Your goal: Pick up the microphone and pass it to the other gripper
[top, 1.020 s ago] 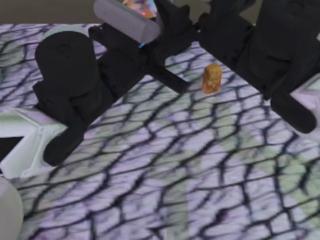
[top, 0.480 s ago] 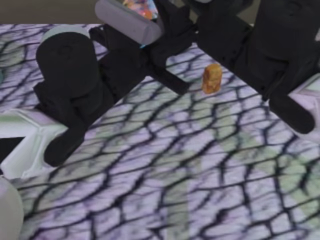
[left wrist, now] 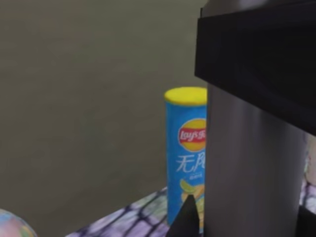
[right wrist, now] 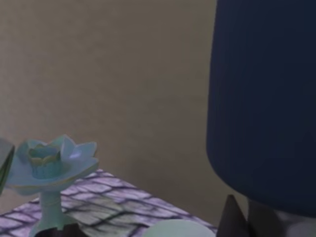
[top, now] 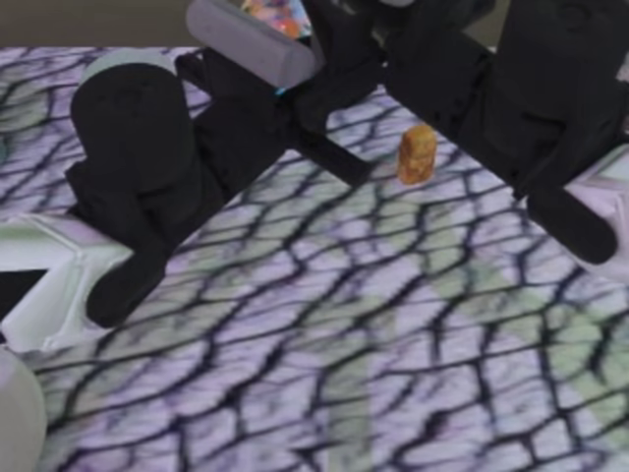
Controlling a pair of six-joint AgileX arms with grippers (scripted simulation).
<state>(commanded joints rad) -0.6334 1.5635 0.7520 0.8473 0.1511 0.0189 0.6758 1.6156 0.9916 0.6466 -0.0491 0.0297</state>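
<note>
My left claw (left wrist: 247, 223) pinches the microphone (left wrist: 252, 173), a black fingertip (left wrist: 188, 217) on either side of its handle, raised above the purple veined worktop (top: 295, 334) near its far edge. My right claw (right wrist: 274, 224) sits right at the microphone's head; whether it is spread or pressed together I cannot tell. The handle is a smooth grey metallic cylinder and the head is rounded, dark navy-black. In the top view my two arms hide it. A blue crisp can with a yellow lid (left wrist: 185, 158) stands behind the handle.
</note>
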